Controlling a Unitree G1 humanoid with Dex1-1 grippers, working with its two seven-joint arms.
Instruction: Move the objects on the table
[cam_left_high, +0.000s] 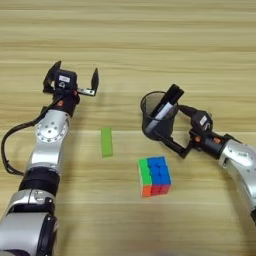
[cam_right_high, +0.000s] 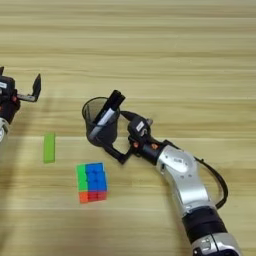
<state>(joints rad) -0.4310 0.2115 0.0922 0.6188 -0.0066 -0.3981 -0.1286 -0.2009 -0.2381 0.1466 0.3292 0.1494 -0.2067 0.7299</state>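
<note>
On the light wood-grain table (cam_left_high: 150, 45), the right gripper (cam_left_high: 176, 131) is open around the black mesh pen cup (cam_left_high: 159, 116), which holds black-and-silver markers (cam_left_high: 166, 102). The left gripper (cam_left_high: 72, 80) hovers with fingers spread, well apart from the cup. The small flat bright-green rectangular block (cam_left_high: 106, 141) lies between the arms, and the multicoloured puzzle cube (cam_left_high: 154, 176) sits just in front of the cup.

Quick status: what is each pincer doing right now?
Left pincer: open, holding nothing, beyond the green block.
Right pincer: open around the pen cup, one finger at each side.
</note>
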